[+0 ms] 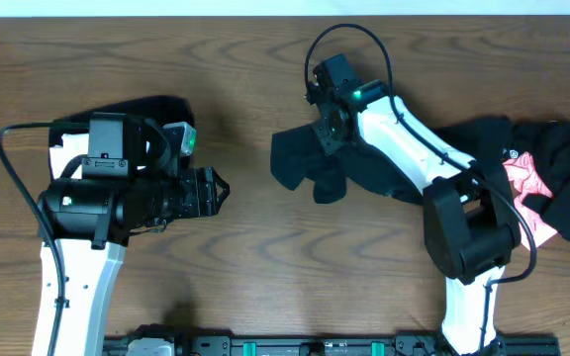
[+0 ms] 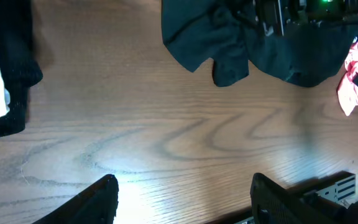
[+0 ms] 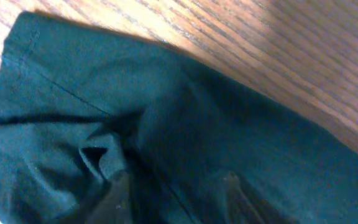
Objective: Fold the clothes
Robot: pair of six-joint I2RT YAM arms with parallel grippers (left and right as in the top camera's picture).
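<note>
My right claw (image 1: pixel 326 133) presses the black T-shirt (image 1: pixel 298 164) near the centre of the surface (image 1: pixel 245 277), likely to spread it; I cannot tell its grip. The left claw (image 1: pixel 216 193) stands apart, empty.

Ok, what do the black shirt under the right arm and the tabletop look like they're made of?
Black shirt: soft matte knit, probably cotton jersey; it wrinkles limply and shows a stitched hem.
Tabletop: brown wood-grain surface, smooth with a slight sheen; the glare patch in the left wrist view suggests laminate or varnish, hard to say which.
</note>
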